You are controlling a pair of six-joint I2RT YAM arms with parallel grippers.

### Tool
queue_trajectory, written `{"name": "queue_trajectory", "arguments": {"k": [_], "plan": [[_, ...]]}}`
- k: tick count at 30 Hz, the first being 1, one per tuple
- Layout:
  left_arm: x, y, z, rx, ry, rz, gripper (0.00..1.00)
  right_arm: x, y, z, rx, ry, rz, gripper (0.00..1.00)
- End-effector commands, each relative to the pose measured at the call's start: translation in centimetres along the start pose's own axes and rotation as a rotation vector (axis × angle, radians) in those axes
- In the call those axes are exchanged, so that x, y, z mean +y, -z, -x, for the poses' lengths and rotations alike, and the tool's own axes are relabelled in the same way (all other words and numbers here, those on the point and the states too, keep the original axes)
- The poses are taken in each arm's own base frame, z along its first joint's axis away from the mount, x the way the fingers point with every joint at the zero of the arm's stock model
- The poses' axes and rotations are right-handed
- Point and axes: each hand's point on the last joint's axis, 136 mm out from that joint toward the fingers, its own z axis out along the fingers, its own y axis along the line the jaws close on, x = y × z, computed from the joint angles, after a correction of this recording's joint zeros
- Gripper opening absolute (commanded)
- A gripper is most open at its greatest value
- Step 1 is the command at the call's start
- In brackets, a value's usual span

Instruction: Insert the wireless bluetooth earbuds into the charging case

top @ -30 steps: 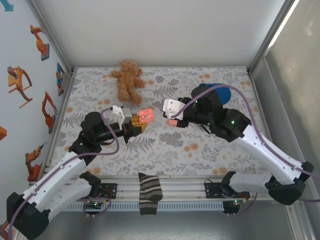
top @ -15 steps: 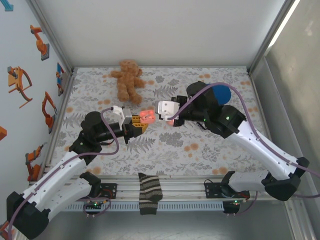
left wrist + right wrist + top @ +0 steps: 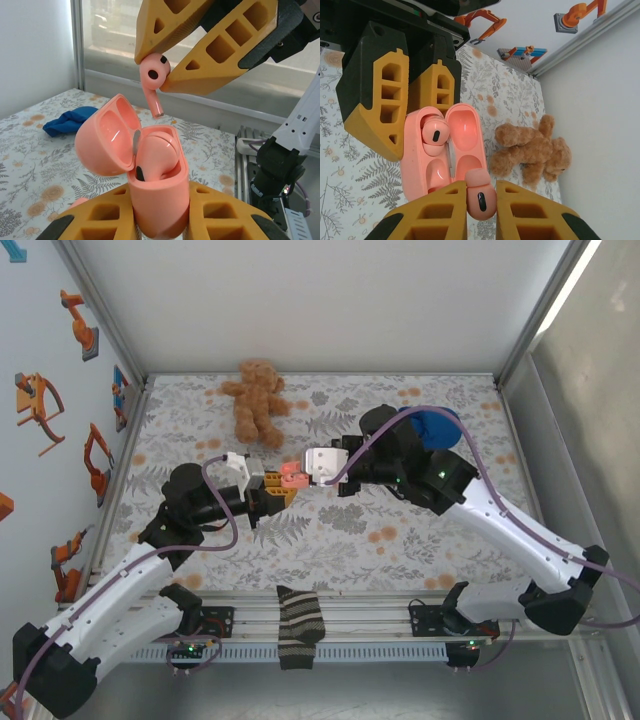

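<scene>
Grey-and-orange leaf print covers the counter (image 3: 330, 535), which is boxed in by white walls, with robot-arm stickers (image 3: 40, 405) on the 9 o'clock wall. A brown teddy bear (image 3: 256, 400) lies at 11 o'clock and a blue cloth (image 3: 440, 426) at 2 o'clock. A striped sock (image 3: 300, 638) hangs over the rail at 6 o'clock. Near the middle, the left tool (image 3: 157, 220) is clamped on the base of the pink charging case (image 3: 150, 165), whose lid is swung open. The right tool (image 3: 481, 202) is closed narrowly on an earbud (image 3: 152, 80), pinching its head. From overhead the meeting point is a small pink blur. The left wrist view makes out the stem pointing down just above the case mouth, not touching. The right wrist view adds the other earbud (image 3: 435, 132), seated in one well beside a bare one. A second ago the right tool sat just to the 3 o'clock side of the case. It has shifted slightly toward 9 o'clock, uncovering more blue cloth, while the left tool and case have stayed put.
</scene>
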Motion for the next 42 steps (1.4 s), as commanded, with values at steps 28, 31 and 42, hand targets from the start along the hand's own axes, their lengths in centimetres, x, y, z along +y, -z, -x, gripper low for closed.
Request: {"name": "queue_trajectory", "arguments": {"k": [28,31,42], "plan": [[-1.4,0.7,2.6,-0.061,-0.051,-0.026,0.18,1.2,-1.1,-0.5,0.032,0.022,0.038,0.16],[-1.4,0.8,2.7,-0.06,-0.053,-0.022,0.18,1.4,-1.2,-0.3,0.027,0.024,0.045,0.16],[-1.3,0.8,2.9,-0.07,-0.067,-0.009,0.18,2.2,-0.5,0.5,-0.014,0.003,0.088,0.17]]}}
